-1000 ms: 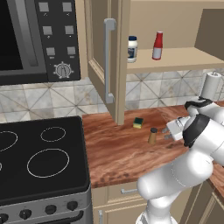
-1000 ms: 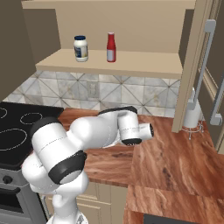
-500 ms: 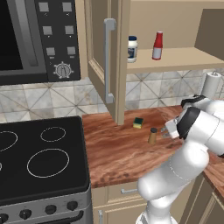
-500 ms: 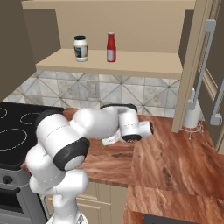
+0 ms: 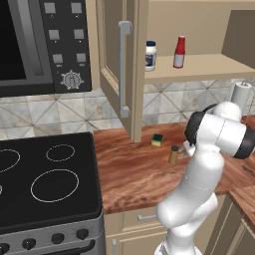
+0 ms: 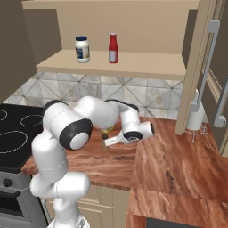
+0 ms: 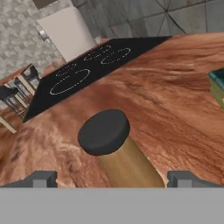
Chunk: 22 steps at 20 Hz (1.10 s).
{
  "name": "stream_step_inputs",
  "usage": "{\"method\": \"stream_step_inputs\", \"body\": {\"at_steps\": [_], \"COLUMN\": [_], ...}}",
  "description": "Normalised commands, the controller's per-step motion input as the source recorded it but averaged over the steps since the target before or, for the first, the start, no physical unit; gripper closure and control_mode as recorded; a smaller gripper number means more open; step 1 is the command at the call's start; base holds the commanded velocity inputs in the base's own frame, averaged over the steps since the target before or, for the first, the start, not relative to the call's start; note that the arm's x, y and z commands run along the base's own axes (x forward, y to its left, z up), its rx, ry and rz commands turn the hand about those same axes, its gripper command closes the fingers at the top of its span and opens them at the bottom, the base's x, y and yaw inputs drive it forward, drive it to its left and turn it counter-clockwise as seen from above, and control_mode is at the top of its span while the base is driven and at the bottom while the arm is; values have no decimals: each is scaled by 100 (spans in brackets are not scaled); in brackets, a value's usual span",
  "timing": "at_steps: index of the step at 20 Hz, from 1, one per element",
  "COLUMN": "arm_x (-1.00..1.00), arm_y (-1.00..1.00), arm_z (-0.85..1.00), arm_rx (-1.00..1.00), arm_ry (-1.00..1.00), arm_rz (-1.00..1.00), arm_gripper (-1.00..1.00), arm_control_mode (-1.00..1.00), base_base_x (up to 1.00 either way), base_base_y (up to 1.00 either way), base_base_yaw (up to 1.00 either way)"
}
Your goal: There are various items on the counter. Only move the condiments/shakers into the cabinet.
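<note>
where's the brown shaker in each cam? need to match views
Left base view: shaker right of centre on the counter, at the arm's gripper.
Right base view: just left of centre, at the gripper, partly hidden by the arm.
Hand view: bottom centre, dark top toward the camera, between the open fingertips.
Shared landmark: the sponge, close by the shaker.

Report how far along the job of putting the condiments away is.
Done: the white jar with dark blue lid and the red squeeze bottle with red cap stand on the cabinet shelf. In hand: the open gripper straddles the tan-brown shaker with dark top, not yet gripped. Left: shelving it.
</note>
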Motion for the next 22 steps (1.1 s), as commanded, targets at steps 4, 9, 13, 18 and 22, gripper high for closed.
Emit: {"method": "stream_step_inputs", "body": {"at_steps": [4,9,13,18,22], "arm_x": [19,7,3,2,0], "arm_y": [0,0,0,4,12], "arm_z": [-15,-1,0,0,0], "arm_rx": [0,0,0,0,0], "arm_ry": [6,1,1,2,1], "arm_rz": [1,0,0,0,0], "arm_gripper": [-100,-100,-100,-100,-100], "arm_control_mode": [-100,-100,-100,-100,-100], "base_base_x": [0,0,0,0,0], "base_base_y": [0,0,0,0,0], "base_base_yaw": [0,0,0,0,0]}}
